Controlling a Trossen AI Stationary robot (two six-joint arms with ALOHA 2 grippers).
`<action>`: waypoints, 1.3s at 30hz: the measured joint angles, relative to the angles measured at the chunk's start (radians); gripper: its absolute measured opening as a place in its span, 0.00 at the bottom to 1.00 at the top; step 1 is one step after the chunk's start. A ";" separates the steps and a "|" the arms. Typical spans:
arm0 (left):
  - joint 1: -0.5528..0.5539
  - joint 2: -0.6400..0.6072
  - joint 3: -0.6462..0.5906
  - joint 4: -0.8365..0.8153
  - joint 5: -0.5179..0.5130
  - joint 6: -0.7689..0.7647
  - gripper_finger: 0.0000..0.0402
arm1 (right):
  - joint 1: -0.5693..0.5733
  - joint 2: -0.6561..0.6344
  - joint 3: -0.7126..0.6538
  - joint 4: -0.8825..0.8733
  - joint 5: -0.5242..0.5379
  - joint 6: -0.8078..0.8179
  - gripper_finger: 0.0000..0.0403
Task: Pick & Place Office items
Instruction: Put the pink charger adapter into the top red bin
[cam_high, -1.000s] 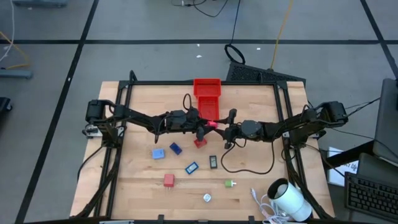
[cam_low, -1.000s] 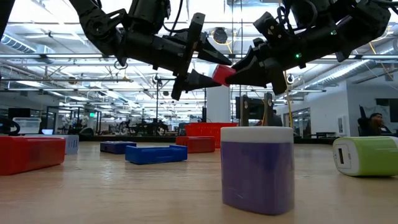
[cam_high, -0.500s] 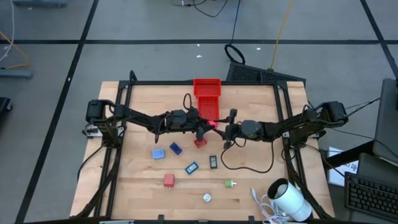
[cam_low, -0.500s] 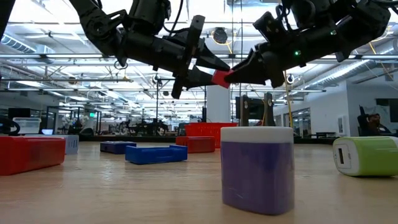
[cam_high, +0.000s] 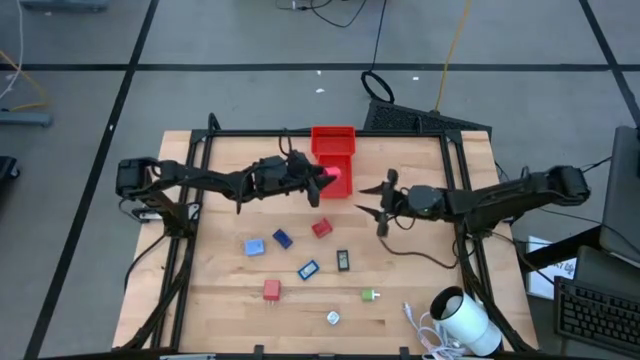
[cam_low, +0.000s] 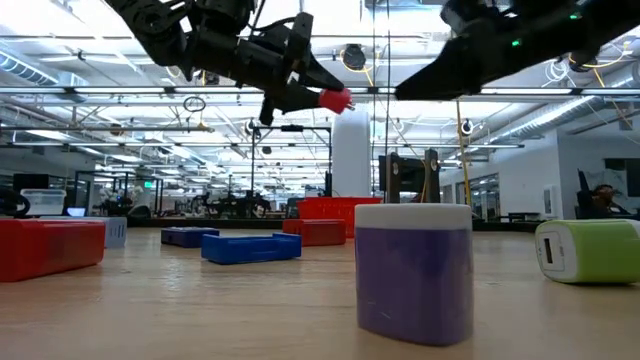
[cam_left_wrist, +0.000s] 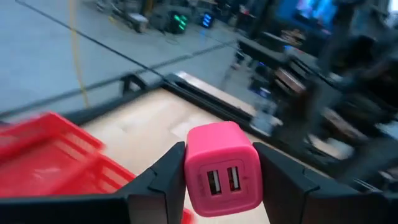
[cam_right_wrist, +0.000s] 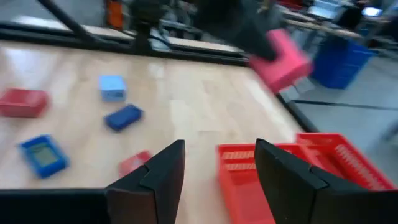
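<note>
Left gripper (cam_left_wrist: 217, 180): fingers clamped on the flat sides of the pink charger (cam_left_wrist: 221, 168), port face toward the wrist camera; held in the air over the tray (cam_high: 333, 150).
Right gripper (cam_right_wrist: 217, 180): fingers spread, nothing held; off to the tray's right.
Charger handling: judged light, rigid, smooth plastic; may slip, so grip opposing flat faces mid-body.
Remaining items: blue piece (cam_high: 282, 238), red piece (cam_high: 271, 290), others loose on the table (cam_high: 230, 160).
</note>
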 joint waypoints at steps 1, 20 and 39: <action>0.010 -0.004 0.000 -0.008 -0.015 0.009 0.40 | 0.000 -0.019 -0.017 0.008 -0.021 0.013 0.46; 0.252 0.155 0.005 0.071 -0.108 -0.038 0.40 | -0.084 -0.164 -0.298 0.318 -0.154 0.124 0.42; 0.276 0.417 0.388 -0.352 -0.199 -0.018 0.40 | -0.105 -0.164 -0.298 0.317 -0.204 0.140 0.42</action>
